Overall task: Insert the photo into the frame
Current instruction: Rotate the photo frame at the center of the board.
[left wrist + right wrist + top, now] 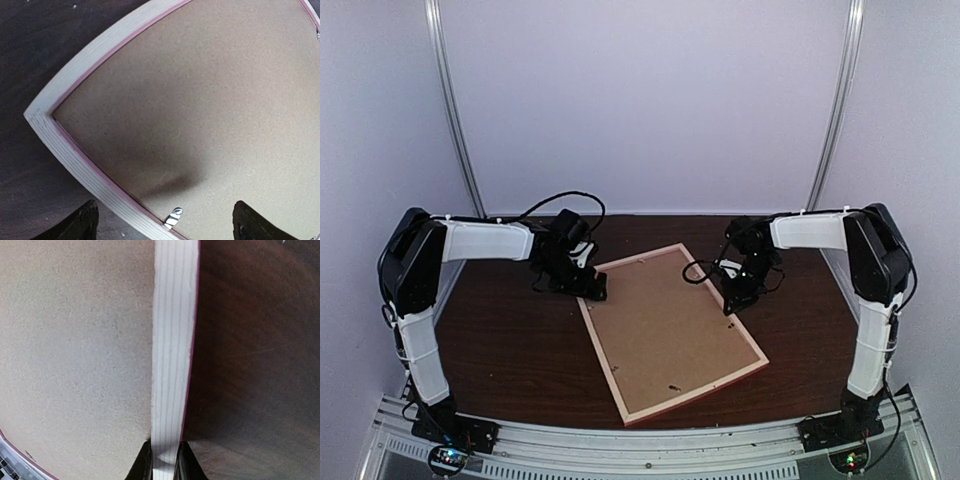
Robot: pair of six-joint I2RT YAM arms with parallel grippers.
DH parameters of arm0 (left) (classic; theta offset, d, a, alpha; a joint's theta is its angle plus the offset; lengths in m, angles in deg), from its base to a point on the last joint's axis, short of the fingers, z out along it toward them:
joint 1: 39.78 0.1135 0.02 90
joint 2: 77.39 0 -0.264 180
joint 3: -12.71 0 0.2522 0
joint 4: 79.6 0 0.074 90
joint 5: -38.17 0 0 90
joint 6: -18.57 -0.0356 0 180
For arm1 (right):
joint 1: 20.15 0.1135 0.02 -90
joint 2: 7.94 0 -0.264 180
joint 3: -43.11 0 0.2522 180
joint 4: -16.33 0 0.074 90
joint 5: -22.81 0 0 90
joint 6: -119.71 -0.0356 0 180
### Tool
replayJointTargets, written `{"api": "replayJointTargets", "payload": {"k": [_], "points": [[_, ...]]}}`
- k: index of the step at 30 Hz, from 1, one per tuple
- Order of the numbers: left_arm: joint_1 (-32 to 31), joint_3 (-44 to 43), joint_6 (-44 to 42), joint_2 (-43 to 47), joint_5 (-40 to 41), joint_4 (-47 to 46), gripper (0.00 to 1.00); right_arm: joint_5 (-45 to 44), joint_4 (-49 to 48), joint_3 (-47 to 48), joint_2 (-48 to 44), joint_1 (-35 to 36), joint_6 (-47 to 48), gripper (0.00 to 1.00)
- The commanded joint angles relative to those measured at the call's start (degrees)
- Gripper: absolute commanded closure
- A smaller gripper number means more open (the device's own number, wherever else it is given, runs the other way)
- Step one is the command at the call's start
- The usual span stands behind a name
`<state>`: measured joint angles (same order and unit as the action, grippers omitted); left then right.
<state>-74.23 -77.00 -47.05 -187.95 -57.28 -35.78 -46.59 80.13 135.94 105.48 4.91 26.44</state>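
Right claw (165, 460) pinches the big pale wooden picture frame with pink edges (603, 350); left claw (165, 220) hangs open.
The frame lies face down on the dark brown table (510, 340), long sides running far to near. The right claw grips its right long side; the left claw is above the far left corner. A plain brown board (670, 330) fills it. I cannot see the photo.
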Motion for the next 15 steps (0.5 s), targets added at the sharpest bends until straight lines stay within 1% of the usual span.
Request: {"api": "replayJointTargets", "payload": {"k": [1,7,11,15], "points": [[2.1,-2.1,-7.3,1.7,1.3,0.8,0.02,-3.5,-1.0,4.5,2.9,-1.2,7.5,0.97],[5.6,-5.4,-13.4,-1.6,1.6,1.4,0.02,-2.7,3.3,12.1,7.6,-1.4,15.5,0.97],[6.5,-9.0,-17.7,-5.0,3.1,2.2,0.02,-2.3,5.2,17.0,10.9,-1.6,18.6,0.95],[6.8,-13.4,-21.8,-9.1,2.3,2.4,0.03,0.1,7.2,22.7,14.4,-1.6,20.9,0.92]]}}
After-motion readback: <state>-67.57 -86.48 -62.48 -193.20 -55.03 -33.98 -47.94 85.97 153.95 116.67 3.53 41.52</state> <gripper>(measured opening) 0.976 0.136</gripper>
